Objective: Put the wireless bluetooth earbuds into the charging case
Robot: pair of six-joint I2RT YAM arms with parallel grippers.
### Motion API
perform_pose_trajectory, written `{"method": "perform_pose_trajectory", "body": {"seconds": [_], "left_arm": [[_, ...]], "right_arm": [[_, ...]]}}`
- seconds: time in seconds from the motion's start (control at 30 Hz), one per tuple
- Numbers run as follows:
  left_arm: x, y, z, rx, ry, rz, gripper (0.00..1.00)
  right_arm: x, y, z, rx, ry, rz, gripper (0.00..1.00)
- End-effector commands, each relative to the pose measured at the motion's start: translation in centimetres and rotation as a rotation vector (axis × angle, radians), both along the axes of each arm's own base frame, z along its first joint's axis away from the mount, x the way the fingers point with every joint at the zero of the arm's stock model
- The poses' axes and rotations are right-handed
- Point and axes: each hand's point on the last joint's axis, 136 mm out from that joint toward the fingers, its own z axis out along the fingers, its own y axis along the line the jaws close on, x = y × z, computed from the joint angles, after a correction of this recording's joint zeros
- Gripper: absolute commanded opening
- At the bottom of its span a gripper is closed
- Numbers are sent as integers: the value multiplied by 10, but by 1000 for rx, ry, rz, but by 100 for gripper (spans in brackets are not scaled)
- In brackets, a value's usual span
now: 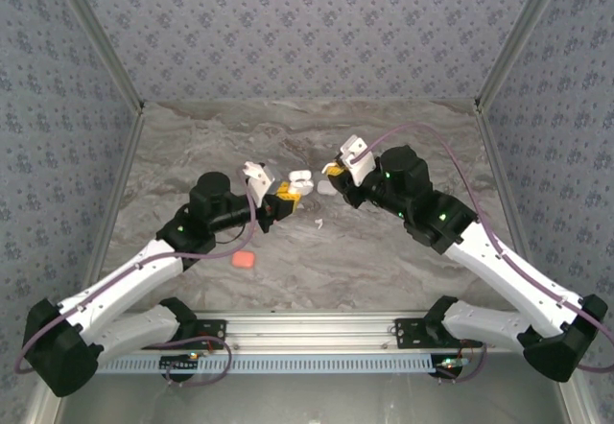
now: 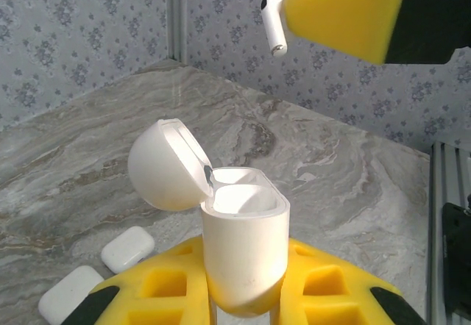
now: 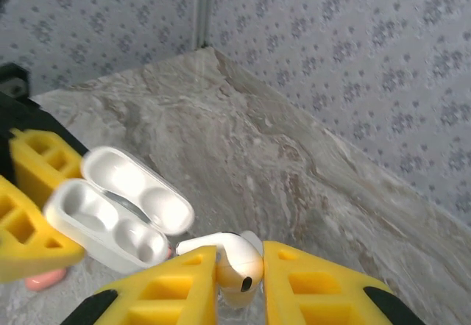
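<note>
Over the marbled table (image 1: 384,270), the open charging case (image 2: 243,240) is pinched upright by the left gripper (image 1: 281,197), and the white earbud (image 3: 234,257), clamped in the right gripper (image 1: 338,171) close above it, should be aligned stem-down over a well before being lowered.

It was a lab test cell: grey floral-patterned wall panels (image 1: 307,21) boxed in a marble-patterned table (image 1: 317,270) edged by a slotted aluminium rail (image 1: 307,328).

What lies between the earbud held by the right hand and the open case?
Nothing; the left wrist view shows a bare gap between earbud and open case.
</note>
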Motion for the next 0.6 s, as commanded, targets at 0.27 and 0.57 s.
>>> {"method": "perform_pose_trajectory", "body": {"seconds": [0.27,0.57], "left_arm": [[-3,-12,29,-76,-42,-59,4],[-2,-12,30,-77,-43,-60,4]], "right_arm": [[-14,37,1,-13,-50,138,22],[-15,45,-12,-46,-25,165,22]]}}
